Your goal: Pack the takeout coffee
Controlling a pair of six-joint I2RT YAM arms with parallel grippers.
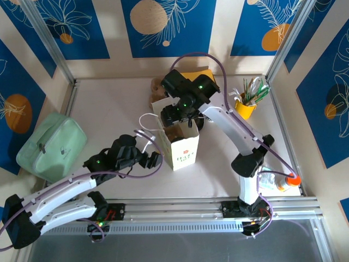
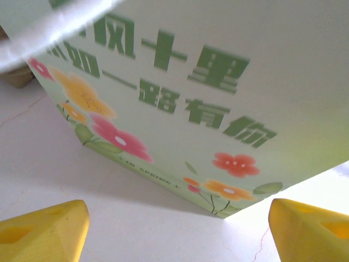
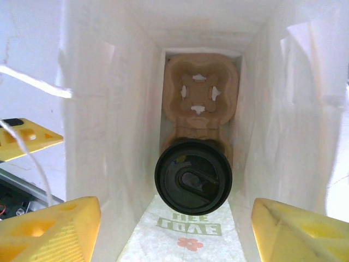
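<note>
The takeout coffee (image 3: 193, 176) stands inside a white paper bag (image 1: 182, 147); from above I see its round black lid. It sits in the near socket of a brown pulp cup carrier (image 3: 200, 93) at the bag's bottom. My right gripper (image 3: 177, 221) hovers over the bag's mouth (image 1: 177, 117), open, its yellow fingers (image 3: 54, 232) wide apart and touching nothing. My left gripper (image 1: 155, 159) is raised above the table just left of the bag, open, facing the bag's flowered side (image 2: 191, 109) with bare table between its fingers (image 2: 46, 229).
A mint-green pouch (image 1: 52, 144) lies at the far left. A yellow cup of utensils (image 1: 246, 103) stands at the back right, and an orange-capped bottle (image 1: 283, 183) near the right arm's base. The bag's white cord handles (image 1: 147, 123) hang towards my left gripper.
</note>
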